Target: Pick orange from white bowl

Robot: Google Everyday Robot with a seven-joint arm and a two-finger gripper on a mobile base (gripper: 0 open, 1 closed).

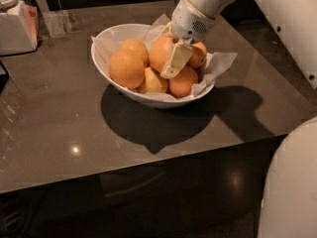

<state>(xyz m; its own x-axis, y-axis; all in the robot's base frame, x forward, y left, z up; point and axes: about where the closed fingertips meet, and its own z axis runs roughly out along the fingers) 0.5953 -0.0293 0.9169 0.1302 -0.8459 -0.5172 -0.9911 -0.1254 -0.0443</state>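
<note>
The white bowl [106, 66] stands on the dark table, lined with crinkled white paper and holding several fruits. The orange [159, 52], large and slightly egg-shaped, lies in the middle of the pile. A rounder orange [127, 68] lies to its left and a paler yellowish fruit [152, 82] in front. My gripper [171, 66] reaches down into the bowl from the upper right and rests against the right side of the orange, hiding part of it. Two more oranges [183, 81] lie under and behind the gripper.
A white box [17, 26] and a clear stand [55, 21] sit at the table's far left corner. The table's front edge [148, 170] runs across the view. My white body [292, 182] fills the lower right.
</note>
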